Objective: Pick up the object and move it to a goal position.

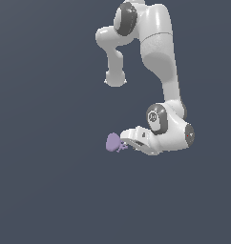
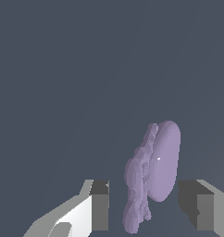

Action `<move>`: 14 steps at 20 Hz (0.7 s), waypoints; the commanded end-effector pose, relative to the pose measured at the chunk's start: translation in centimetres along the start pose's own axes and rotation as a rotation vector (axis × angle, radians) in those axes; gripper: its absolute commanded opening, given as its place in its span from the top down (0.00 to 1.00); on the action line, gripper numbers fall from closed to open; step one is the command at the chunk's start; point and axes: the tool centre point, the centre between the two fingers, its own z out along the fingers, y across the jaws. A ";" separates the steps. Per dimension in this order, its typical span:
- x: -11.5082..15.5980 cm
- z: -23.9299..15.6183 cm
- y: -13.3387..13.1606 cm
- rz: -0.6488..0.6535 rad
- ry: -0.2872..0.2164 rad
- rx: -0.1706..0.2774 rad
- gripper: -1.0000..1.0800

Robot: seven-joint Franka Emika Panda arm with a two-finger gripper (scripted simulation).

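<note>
Arm (image 1: pixel 158 57) bent over, wrist low, hand pointing twd exterior view's left. Gripper (image 2: pixel 148 208) jaws apart, one finger (image 2: pixel 100 206) each side, gaps visible in wrist view.

Only the object (image 2: pixel 155 171) between the hand's (image 2: pixel 148 208) spread fingers; open room all around.

The object (image 1: pixel 113 142) is a small pale-purple matte lump, a smooth rounded oval body with a knobbly, bumpy end, lying just left of centre in the exterior view and, in the wrist view (image 2: pixel 155 173), standing edge-on, elongated and thin, in the lower right.
</note>
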 end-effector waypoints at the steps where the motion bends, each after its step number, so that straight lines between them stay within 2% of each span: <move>1: 0.0 0.1 -0.2 0.014 0.002 -0.023 0.38; 8: -0.1 0.3 -0.3 0.017 0.003 -0.031 0.38; 14: -0.1 2.3 -0.2 0.019 0.003 -0.033 0.38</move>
